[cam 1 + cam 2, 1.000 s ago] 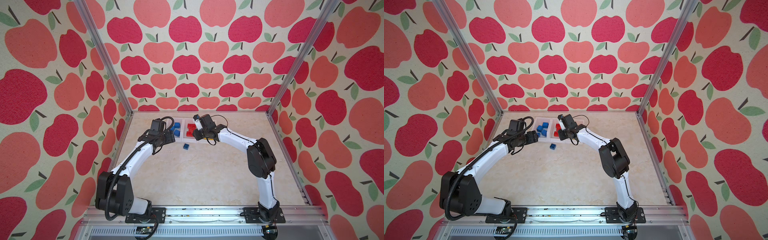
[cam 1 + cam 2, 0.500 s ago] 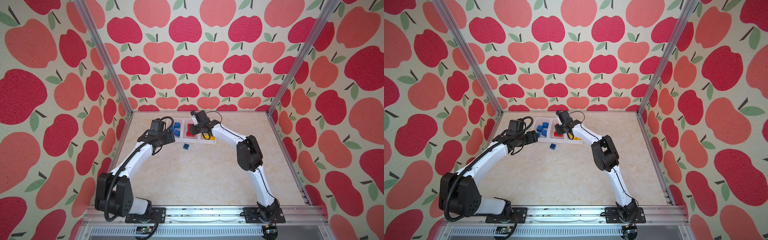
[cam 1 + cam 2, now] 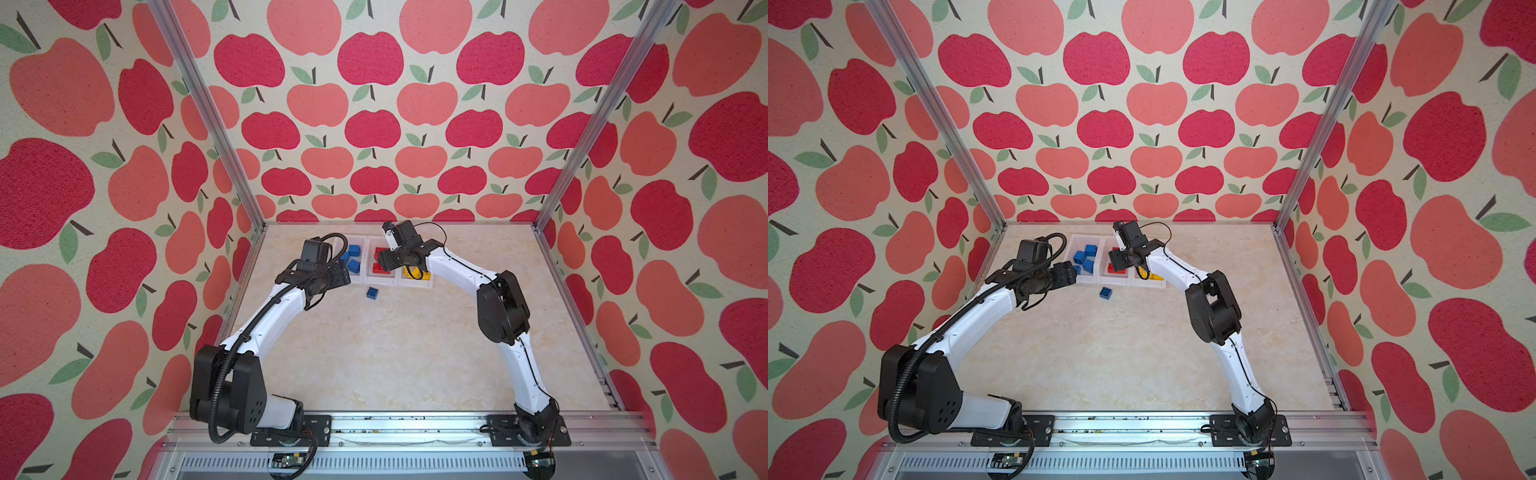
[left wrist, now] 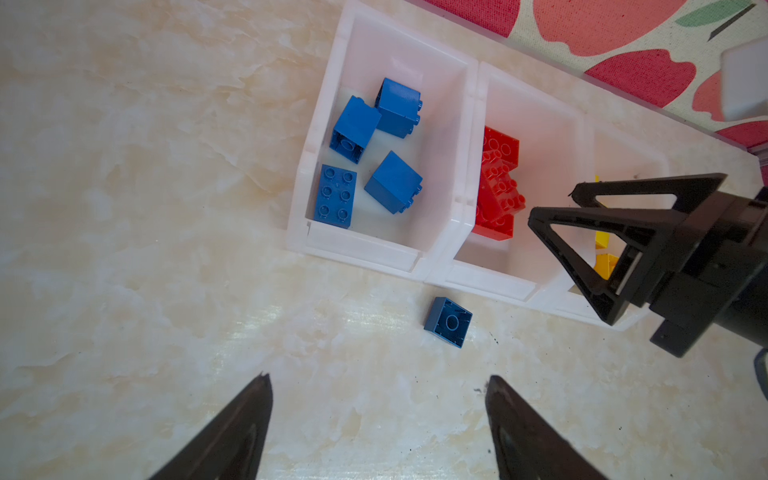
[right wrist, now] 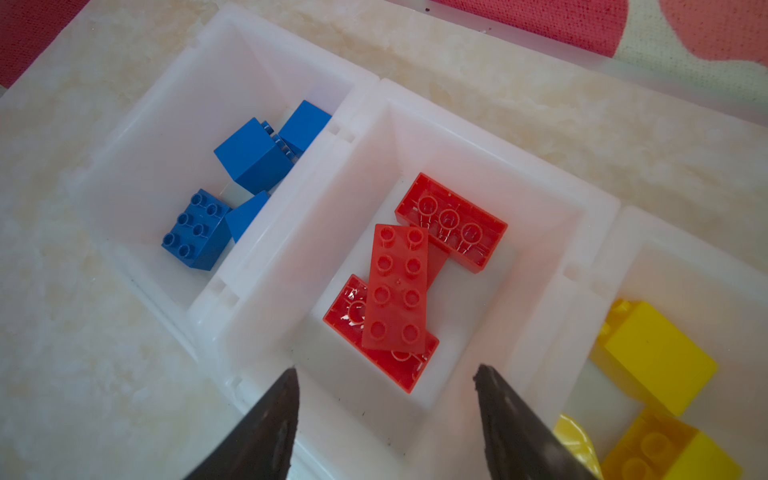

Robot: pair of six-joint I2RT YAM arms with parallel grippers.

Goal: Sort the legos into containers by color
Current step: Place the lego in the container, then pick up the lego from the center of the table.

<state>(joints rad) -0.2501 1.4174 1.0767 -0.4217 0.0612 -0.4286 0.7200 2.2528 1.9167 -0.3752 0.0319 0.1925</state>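
One beige marbled desk [image 4: 166, 291] carries three joined white plastic bins [image 5: 365, 104]. The right claw [image 5: 385, 369] hangs released, empty, over the middle bin's red studded bricks [image 5: 397, 291]; the left claw [image 4: 378, 377], likewise released and empty, has a small square blue brick [image 4: 449, 322] lying loose just ahead, outside the bins.

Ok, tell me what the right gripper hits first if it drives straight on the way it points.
Probably the red oblong studded plastic brick lying topmost in the middle white plastic bin; the right gripper aims into it, depth uncertain.
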